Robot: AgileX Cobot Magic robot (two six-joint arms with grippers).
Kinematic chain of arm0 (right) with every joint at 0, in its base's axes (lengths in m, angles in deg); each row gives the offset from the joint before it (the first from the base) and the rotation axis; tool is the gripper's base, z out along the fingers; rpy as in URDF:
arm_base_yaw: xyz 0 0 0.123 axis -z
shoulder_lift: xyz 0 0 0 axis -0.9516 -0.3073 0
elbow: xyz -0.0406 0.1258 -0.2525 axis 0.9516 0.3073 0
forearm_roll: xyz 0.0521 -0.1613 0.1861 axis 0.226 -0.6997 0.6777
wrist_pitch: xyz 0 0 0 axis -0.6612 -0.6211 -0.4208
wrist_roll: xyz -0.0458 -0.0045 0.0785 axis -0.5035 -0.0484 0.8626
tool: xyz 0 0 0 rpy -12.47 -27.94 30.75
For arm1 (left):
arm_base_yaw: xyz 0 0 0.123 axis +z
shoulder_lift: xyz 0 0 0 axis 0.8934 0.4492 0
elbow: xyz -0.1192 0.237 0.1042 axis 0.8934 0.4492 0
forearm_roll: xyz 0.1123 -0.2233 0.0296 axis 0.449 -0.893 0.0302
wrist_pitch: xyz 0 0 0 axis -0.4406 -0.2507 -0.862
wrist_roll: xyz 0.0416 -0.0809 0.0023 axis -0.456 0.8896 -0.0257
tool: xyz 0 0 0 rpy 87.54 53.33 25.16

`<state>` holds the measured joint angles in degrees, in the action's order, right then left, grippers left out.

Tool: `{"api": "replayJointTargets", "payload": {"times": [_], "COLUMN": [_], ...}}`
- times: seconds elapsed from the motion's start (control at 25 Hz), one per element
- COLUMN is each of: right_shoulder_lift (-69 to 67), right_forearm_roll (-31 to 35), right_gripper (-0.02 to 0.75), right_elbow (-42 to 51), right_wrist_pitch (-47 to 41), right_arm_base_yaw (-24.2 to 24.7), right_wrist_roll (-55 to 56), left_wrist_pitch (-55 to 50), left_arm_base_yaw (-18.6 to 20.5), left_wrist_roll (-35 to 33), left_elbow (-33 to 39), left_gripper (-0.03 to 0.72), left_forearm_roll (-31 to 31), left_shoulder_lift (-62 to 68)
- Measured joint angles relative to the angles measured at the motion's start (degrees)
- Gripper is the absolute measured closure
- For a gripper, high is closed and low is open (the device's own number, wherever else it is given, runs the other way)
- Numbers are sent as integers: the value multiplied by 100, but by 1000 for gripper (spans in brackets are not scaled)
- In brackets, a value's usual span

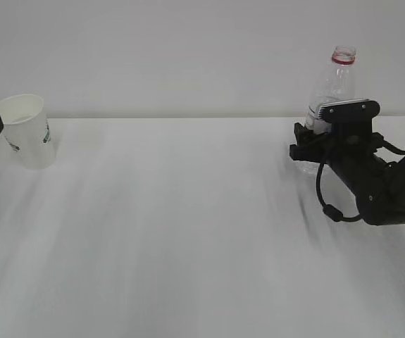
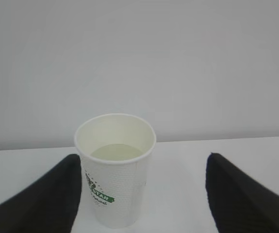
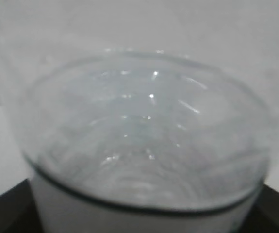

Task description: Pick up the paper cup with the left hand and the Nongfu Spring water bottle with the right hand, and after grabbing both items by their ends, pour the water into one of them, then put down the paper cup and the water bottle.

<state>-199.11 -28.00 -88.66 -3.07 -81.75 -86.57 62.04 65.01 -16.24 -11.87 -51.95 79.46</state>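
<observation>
Paper cup [image 2: 115,170] white, green logo print, cream inside – bottle [image 1: 332,88] clear, red neck ring – grippers black

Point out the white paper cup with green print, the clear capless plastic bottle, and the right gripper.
white paper cup with green print [image 2: 115,182], left wrist view, side wall
clear capless plastic bottle [image 1: 336,81], exterior view, upper shoulder
right gripper [image 1: 308,144], exterior view, fingers at bottle
</observation>
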Motion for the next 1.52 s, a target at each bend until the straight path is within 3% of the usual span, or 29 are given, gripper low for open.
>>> {"api": "replayJointTargets", "payload": {"times": [0.76, 1.52], "right_shoulder_lift": [590, 1913], "right_forearm_roll": [11, -47], "right_gripper": [130, 130], "right_elbow": [1195, 2411], "right_wrist_pitch": [773, 842], "right_arm_base_yaw": [0, 0], "right_wrist_roll": [45, 189], "left_wrist_pitch": [0, -640], "left_arm_base_yaw": [0, 0], "left_wrist_roll": [-9, -11], "left_elbow": [0, 9], "left_gripper": [109, 109], "left_forearm_roll": [0, 27], "left_shoulder_lift": [0, -727]}}
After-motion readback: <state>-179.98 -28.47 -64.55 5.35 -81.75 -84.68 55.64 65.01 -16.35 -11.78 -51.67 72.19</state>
